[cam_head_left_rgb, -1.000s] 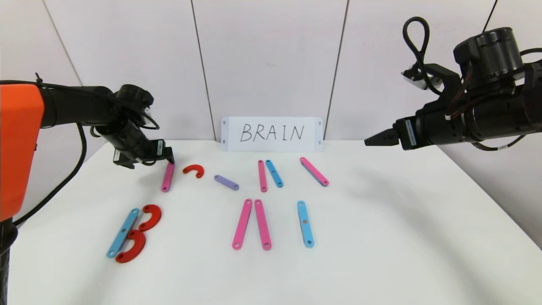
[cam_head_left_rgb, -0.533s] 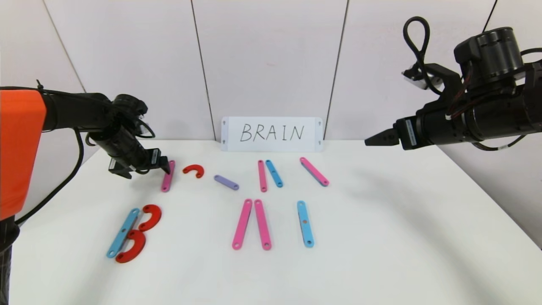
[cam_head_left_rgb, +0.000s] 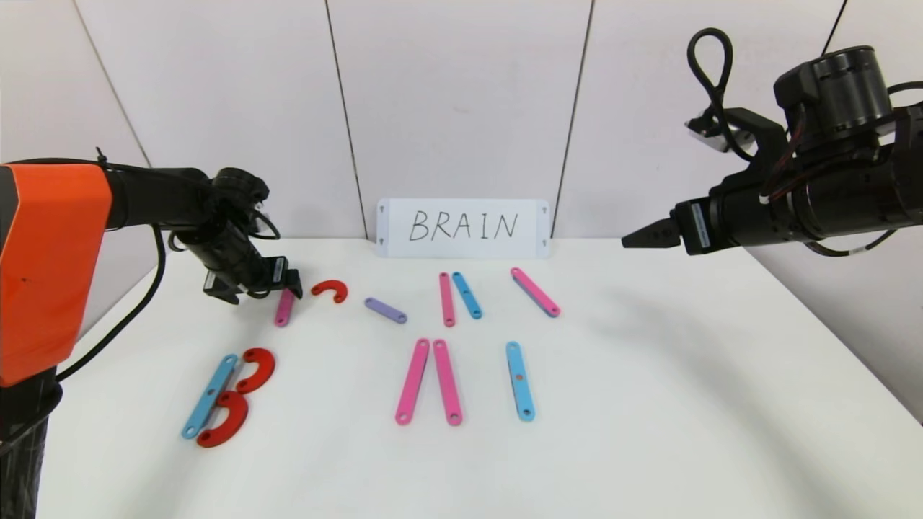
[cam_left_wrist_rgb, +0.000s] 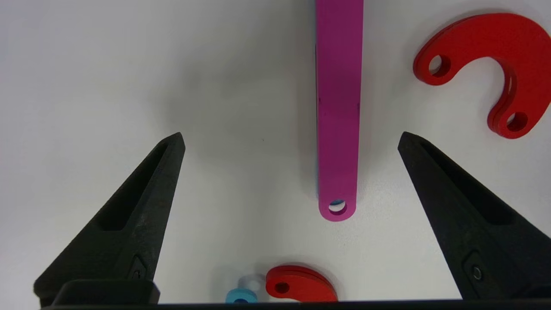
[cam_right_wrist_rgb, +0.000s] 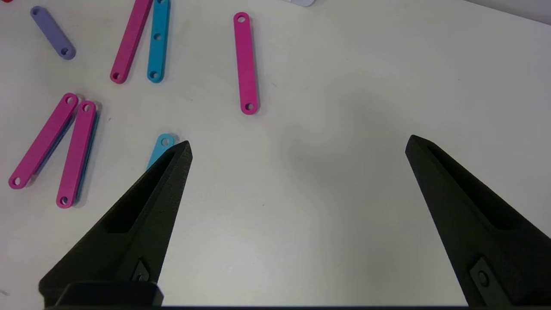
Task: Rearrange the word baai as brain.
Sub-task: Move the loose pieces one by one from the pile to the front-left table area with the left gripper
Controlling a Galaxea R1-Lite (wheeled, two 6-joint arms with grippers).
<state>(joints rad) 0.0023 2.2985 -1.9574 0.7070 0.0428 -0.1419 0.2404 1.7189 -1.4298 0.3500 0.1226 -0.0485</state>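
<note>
Left wrist view: pink strip (cam_left_wrist_rgb: pixel 338 107) between spread left end effector (cam_left_wrist_rgb: pixel 291 137) fingers.

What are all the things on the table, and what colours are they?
Pink strips: five, pink; one under the left gripper, one beside a blue strip at mid-back, one slanted to the right of that pair, two meeting in a V in front.
Blue strips: three, blue; one in the B at front left, one at mid-back, one at front right of centre.
Purple strip: one, purple, back centre.
Red curves: three, red; two in the B, one by the left gripper.
Card: one, white, reads BRAIN, against the wall.
Table: one, white.
Left gripper: black, open over a pink strip.
Right gripper: black, open, raised at right.
</note>
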